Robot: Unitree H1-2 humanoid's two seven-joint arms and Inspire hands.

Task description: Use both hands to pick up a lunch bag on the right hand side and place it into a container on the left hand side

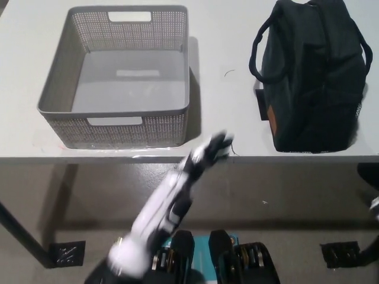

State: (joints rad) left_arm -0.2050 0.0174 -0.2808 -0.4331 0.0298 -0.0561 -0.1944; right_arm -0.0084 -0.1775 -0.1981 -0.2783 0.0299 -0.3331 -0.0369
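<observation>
A dark lunch bag (pixel 312 77) with loop handles stands upright on the right side of the white table (pixel 225 94). A grey perforated basket (pixel 54 89) sits on the left side with nothing inside. My white left hand (pixel 208 152) reaches up from the lower left, blurred by motion. It is at the table's front edge, between the basket and the bag and touching neither. Its fingers are stretched out and hold nothing. My black right hand is out of the picture.
The table's front edge (pixel 118 158) runs across the middle of the picture, with grey-brown floor below it. A bare strip of tabletop (pixel 228 53) separates basket and bag. A black table leg (pixel 23 234) slants at the lower left.
</observation>
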